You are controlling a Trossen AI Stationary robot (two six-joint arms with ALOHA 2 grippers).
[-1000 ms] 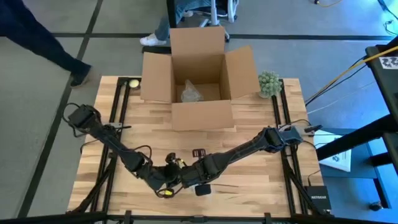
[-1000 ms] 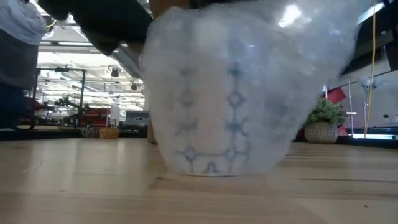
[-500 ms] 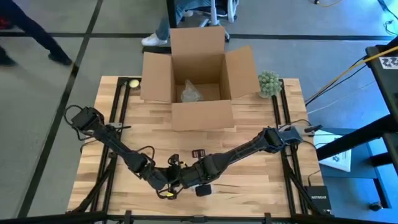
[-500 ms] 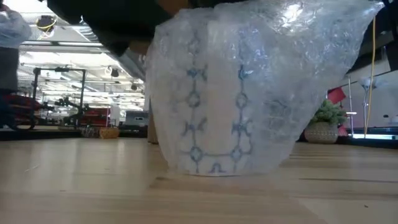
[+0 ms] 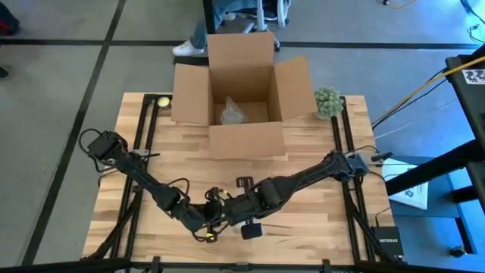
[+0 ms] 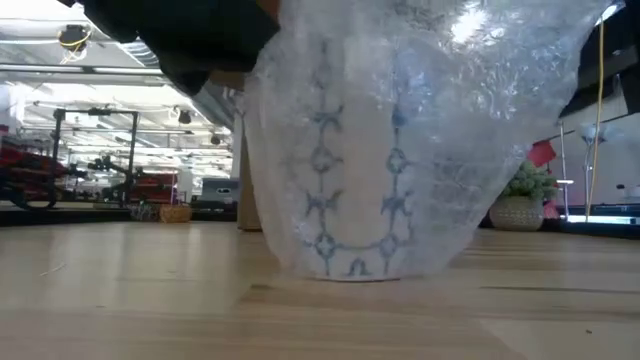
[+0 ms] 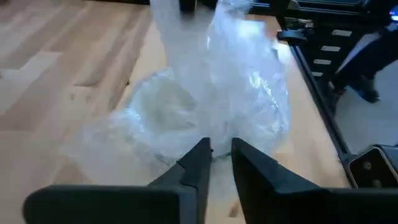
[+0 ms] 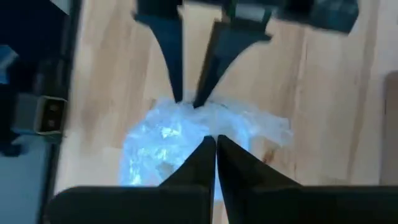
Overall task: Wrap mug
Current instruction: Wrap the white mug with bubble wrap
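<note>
In the lower middle of the high view, the left gripper (image 5: 206,225) pinches the bubble wrap (image 6: 400,130) with nearly closed fingers, the wrapped mug (image 6: 355,190) stands on the wooden table (image 5: 318,220), and the right gripper (image 5: 227,214) clamps the wrap's top.

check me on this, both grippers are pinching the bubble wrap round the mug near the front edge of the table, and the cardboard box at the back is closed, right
Not quite. The cardboard box at the back is open: the high view shows its flaps spread and something pale lying inside. The rest holds: the left gripper and the right gripper both pinch the bubble wrap round the mug near the front edge of the table.
</note>
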